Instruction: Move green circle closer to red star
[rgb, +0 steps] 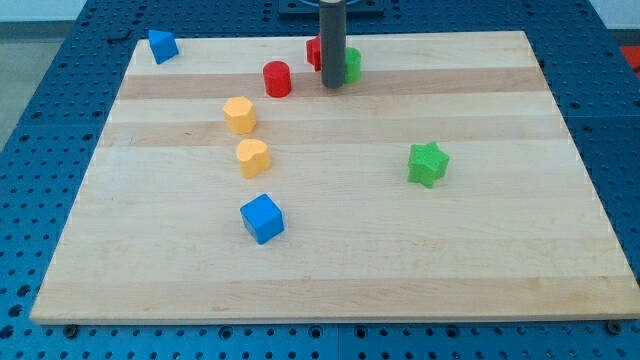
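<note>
My tip (333, 85) has no claw and sits between green circle (351, 64) and red star (314, 52), so pushing may part them.

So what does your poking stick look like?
It is a straight, round rod, dark grey and smooth, the same thickness all the way down to my tip. I see no cables, stickers or markings on it. At the view's top the rod itself is cut off, so the arm above stays hidden.
</note>
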